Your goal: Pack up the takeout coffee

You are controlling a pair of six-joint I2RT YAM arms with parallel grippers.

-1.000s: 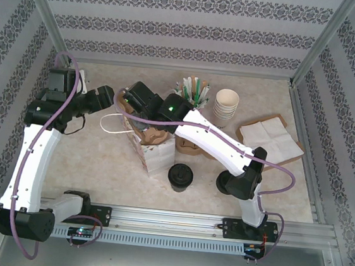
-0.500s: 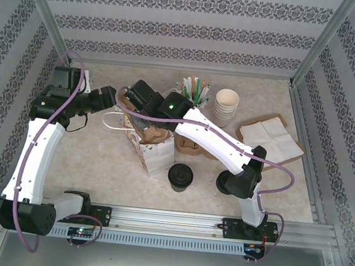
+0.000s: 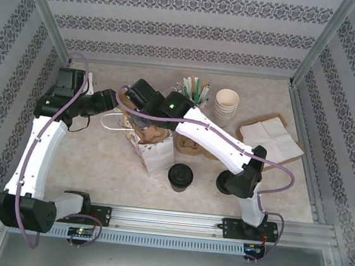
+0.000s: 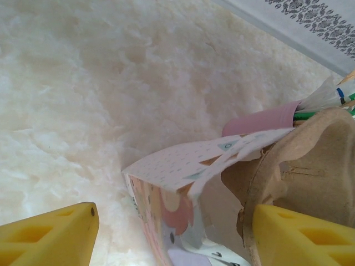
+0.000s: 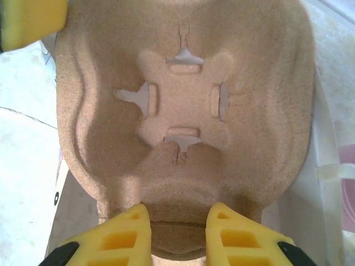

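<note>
One takeout coffee [image 3: 180, 176] with a black lid stands on the table in front of the patterned paper bag [image 3: 152, 151]. A second coffee [image 3: 225, 183] sits partly hidden behind the right arm's elbow. My right gripper [image 5: 178, 233] is shut on the rim of a brown cardboard cup carrier [image 5: 183, 111] and holds it at the bag's mouth [image 3: 147, 127]. My left gripper [image 4: 175, 238] is open wide, its fingers straddling the bag's left wall [image 4: 177, 166], with the carrier [image 4: 313, 166] against the right finger.
Behind the bag stand a pink cup of straws [image 3: 194, 91] and stacked white paper cups [image 3: 226, 105]. Another brown carrier [image 3: 190, 148] lies under the right arm. Napkins [image 3: 270, 137] rest on a brown tray at the right. The bag's handle loop [image 3: 111, 125] lies to its left.
The left arm has swung a little farther back and in toward the bag's mouth. The carrier sits at the same height in the bag. The coffees have not moved.
</note>
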